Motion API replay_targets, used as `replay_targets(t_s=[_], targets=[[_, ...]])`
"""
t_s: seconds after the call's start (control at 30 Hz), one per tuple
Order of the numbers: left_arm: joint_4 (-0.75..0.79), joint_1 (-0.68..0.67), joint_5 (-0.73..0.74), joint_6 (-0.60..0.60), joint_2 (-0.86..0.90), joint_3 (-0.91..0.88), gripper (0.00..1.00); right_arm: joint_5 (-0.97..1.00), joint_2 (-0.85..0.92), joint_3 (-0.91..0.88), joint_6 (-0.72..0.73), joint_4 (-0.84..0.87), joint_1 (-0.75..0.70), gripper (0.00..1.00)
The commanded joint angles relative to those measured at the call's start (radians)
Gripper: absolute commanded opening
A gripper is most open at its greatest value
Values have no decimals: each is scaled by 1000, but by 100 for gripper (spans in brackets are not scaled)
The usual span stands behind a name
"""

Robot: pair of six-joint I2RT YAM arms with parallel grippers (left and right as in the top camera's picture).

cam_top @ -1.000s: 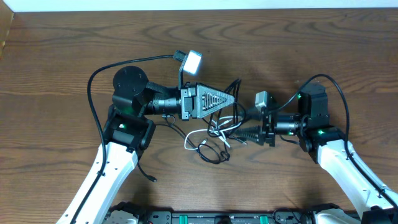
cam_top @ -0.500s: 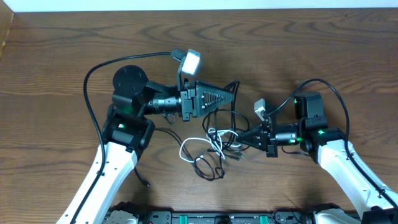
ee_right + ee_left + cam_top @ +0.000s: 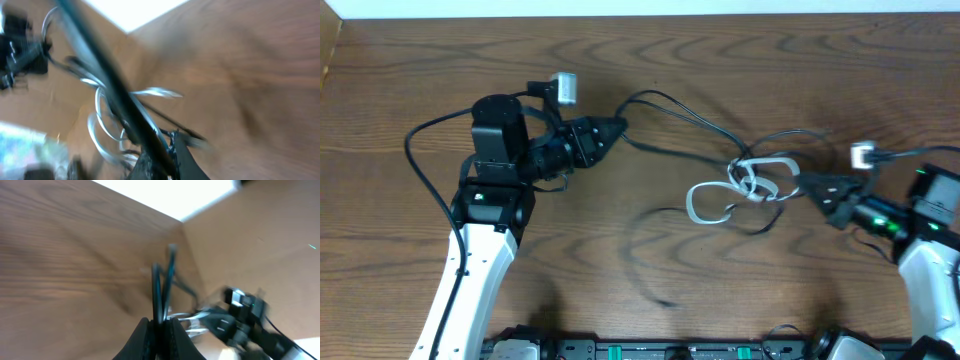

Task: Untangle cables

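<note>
Over the wooden table point(image 3: 440, 60), holding the cables point(image 3: 748, 180) stretched out: black strands point(image 3: 159, 287) pinched in the left claw point(image 3: 617, 127), another in the right claw point(image 3: 807, 184), white loops point(image 3: 698, 203) tangled just beside the latter.

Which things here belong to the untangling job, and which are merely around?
Job: black cables, stretched between both arms; white cable, tangled among them; left end effector and right end effector, each pinching black cable.
Merely around: wooden table; pale module on the left wrist.
</note>
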Motion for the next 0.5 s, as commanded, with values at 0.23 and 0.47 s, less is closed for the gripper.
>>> replay_targets(t_s=[0.23, 0.47], targets=[[-183, 52, -775, 73, -3, 18, 17, 34, -6, 2, 154, 32, -212, 1], [-268, 49, -694, 62, 0, 18, 39, 40, -6, 2, 210, 21, -204, 1]])
